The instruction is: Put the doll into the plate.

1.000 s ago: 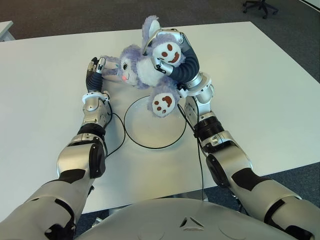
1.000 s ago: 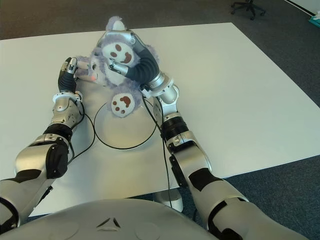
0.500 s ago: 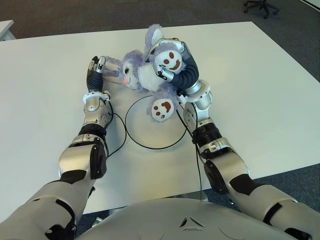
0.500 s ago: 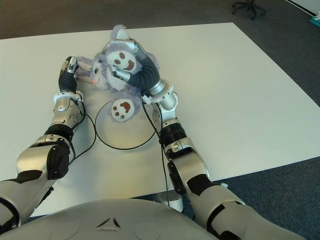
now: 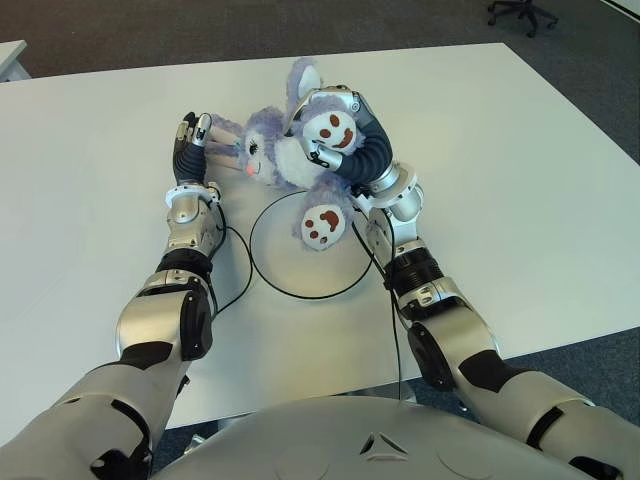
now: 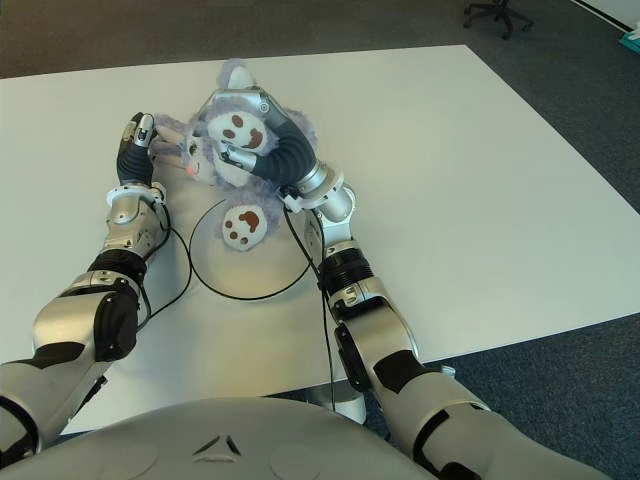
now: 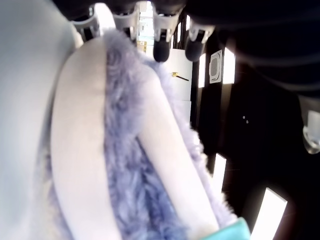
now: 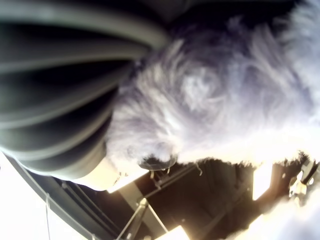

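Note:
The doll (image 5: 272, 152) is a purple and white plush bunny, hanging tilted over the far rim of the plate (image 5: 300, 292), a white dish with a dark edge. One brown-padded foot (image 5: 320, 224) dangles over the plate's far part. My right hand (image 5: 335, 128) is shut on the doll's body and upper leg; its wrist view is filled with fur (image 8: 225, 90). My left hand (image 5: 189, 140) shows left of the doll's head, fingers (image 7: 160, 47) straight along a long ear (image 7: 125, 150).
The white table (image 5: 500, 180) spreads wide to the right and behind the doll. Thin black cables (image 5: 240, 270) run from both wrists beside the plate. An office chair (image 5: 520, 12) stands on the dark carpet beyond the table's far corner.
My right hand has come slightly down and left with the doll, so the dangling foot hangs lower over the plate. The left hand has stayed in place.

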Robot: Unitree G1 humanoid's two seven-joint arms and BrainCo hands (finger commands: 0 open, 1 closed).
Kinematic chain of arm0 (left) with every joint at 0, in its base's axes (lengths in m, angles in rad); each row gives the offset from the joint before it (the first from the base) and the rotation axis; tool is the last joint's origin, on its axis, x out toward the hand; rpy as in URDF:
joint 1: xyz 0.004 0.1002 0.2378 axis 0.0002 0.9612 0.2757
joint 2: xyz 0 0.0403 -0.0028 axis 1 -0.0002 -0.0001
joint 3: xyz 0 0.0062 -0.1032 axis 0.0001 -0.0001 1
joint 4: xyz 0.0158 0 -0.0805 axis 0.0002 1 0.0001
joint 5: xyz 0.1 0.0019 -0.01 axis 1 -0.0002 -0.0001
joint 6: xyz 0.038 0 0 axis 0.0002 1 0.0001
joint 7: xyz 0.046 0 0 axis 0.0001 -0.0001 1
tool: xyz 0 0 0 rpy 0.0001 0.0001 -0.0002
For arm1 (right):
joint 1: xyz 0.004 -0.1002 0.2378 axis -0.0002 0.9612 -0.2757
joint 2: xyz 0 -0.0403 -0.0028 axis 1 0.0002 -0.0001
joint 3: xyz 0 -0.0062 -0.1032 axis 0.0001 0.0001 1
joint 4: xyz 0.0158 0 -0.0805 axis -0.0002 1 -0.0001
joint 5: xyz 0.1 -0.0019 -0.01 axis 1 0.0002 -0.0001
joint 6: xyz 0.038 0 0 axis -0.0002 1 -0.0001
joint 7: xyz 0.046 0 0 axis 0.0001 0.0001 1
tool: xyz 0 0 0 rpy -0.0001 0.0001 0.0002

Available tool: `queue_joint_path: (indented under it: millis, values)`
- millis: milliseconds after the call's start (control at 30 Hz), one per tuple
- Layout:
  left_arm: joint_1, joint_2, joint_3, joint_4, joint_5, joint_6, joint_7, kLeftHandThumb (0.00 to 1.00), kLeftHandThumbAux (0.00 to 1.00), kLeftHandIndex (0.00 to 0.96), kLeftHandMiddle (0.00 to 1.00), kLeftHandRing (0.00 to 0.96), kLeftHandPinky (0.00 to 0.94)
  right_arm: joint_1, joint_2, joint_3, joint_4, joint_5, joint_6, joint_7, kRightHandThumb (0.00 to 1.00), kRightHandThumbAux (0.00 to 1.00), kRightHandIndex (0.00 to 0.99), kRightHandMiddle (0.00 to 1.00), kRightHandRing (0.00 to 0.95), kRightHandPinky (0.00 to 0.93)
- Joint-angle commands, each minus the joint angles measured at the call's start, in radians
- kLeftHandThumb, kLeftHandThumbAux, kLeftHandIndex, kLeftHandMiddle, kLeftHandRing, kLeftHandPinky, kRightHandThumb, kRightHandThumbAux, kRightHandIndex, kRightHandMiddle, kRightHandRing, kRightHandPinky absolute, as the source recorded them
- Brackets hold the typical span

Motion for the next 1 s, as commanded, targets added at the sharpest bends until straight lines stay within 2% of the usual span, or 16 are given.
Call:
queue_joint_path:
  millis: [33,133,367,667,1000]
  values:
    - [0.114,-0.044,-0.006,0.062,0.001,0.06,0.016,0.0,0.378,0.0,0.044,0.031,0.002,0.015,0.004,0.0,0.001,-0.021,0.007,0.006,0.743,0.708,0.442,0.813,0.831,0.834]
    - [0.126,-0.053,-0.013,0.024,0.003,0.058,0.027,0.0,0.387,0.0,0.058,0.051,0.048,0.018,0.004,0.0,0.005,-0.037,0.004,0.003,0.745,0.707,0.442,0.812,0.828,0.84]
    - [0.144,-0.06,-0.021,-0.014,0.004,0.06,0.041,0.0,0.413,0.0,0.068,0.064,0.059,0.027,0.001,0.002,0.015,-0.065,-0.009,0.002,0.746,0.706,0.442,0.813,0.825,0.837]
    - [0.149,-0.071,-0.009,-0.056,-0.017,0.106,0.04,0.0,0.443,0.0,0.123,0.137,0.18,0.051,-0.013,0.022,0.007,-0.069,-0.007,0.028,0.745,0.707,0.442,0.825,0.834,0.861]
    - [0.156,-0.072,-0.015,-0.089,-0.004,0.15,0.064,0.0,0.424,0.0,0.106,0.111,0.087,0.083,-0.019,0.043,0.018,-0.044,0.022,0.071,0.743,0.709,0.44,0.828,0.835,0.845]
